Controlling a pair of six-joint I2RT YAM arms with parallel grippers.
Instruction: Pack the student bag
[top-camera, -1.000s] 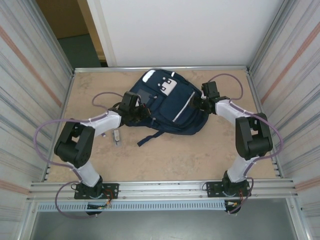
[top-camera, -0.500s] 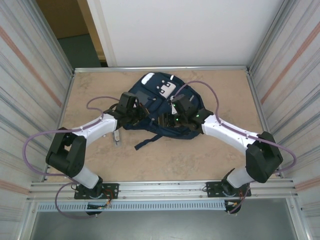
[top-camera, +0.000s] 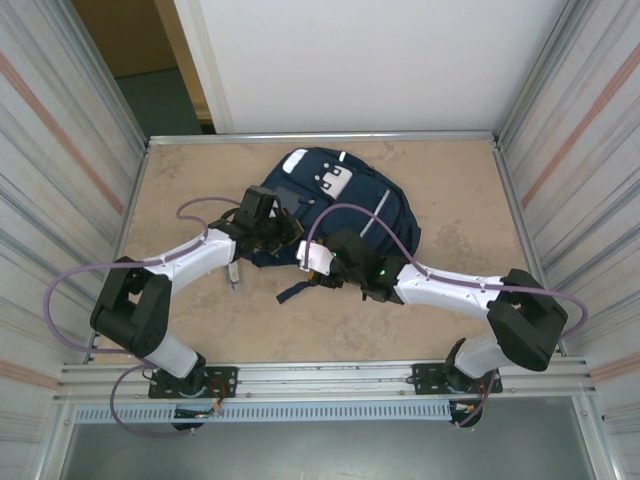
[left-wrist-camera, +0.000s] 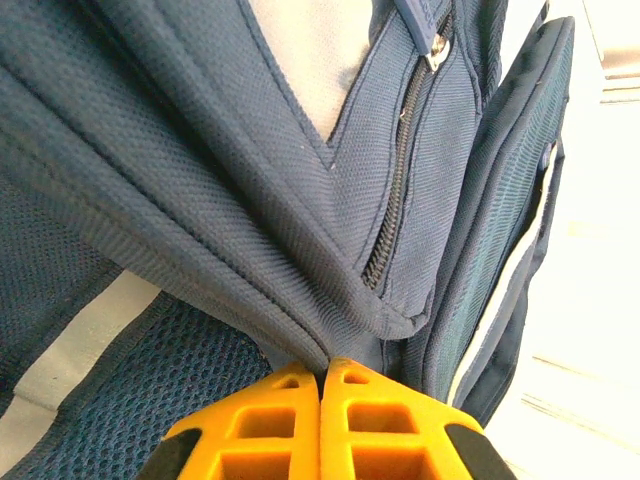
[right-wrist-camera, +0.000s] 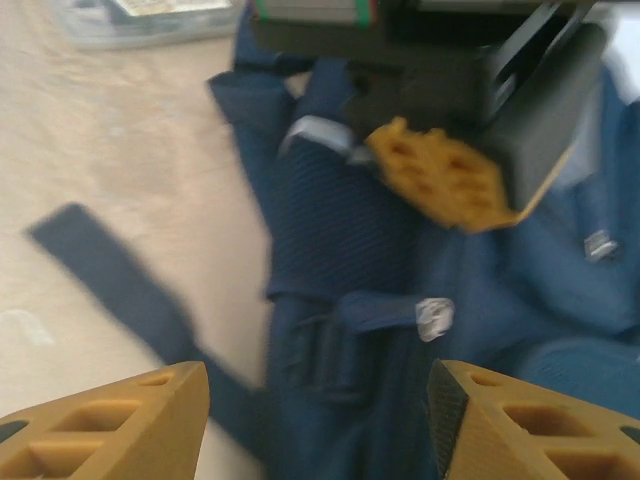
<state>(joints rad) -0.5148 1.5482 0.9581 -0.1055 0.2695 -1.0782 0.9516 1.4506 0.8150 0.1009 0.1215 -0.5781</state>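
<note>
The bag (top-camera: 345, 195) lies flat on the surface (top-camera: 190, 175), toward its far middle, front panel up. The left pincer (left-wrist-camera: 322, 372) is clenched on a fold of the bag's fabric beside a zip (left-wrist-camera: 398, 180), apparently to pull the cloth taut and steady it. The right pincer (right-wrist-camera: 315, 400) hangs released over the bag's near edge, jaws apart with a zip pull (right-wrist-camera: 435, 317) ahead between them, probably lined up to catch it and open the bag for packing.
</note>
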